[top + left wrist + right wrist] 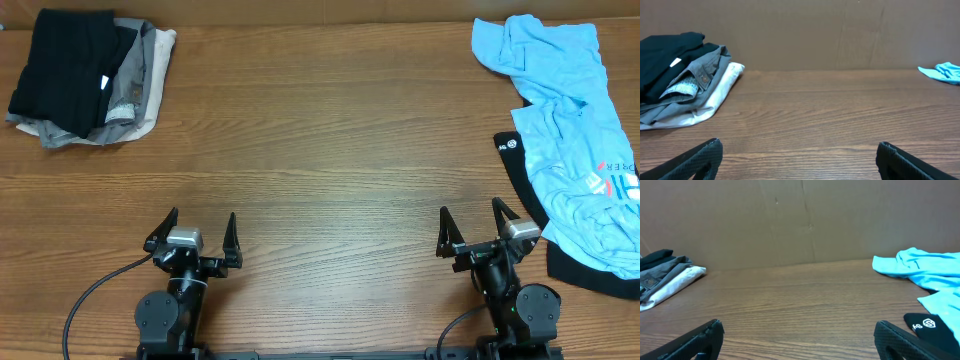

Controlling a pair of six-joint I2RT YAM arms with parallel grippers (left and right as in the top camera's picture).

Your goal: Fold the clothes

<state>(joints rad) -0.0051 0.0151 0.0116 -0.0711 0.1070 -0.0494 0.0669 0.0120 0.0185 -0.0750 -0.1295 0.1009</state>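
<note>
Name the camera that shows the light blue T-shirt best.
Overhead: the light blue T-shirt lies crumpled, nearly whole, red lettering visible. Right wrist view shows part of it side-on; left wrist view only a sliver at right.

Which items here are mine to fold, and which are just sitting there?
For the job: light blue T-shirt, crumpled; black garment with round logo, lying under it.
Just lying about: neat stack of clothes at far left, seemingly folded already; black cable near the left arm.
</note>
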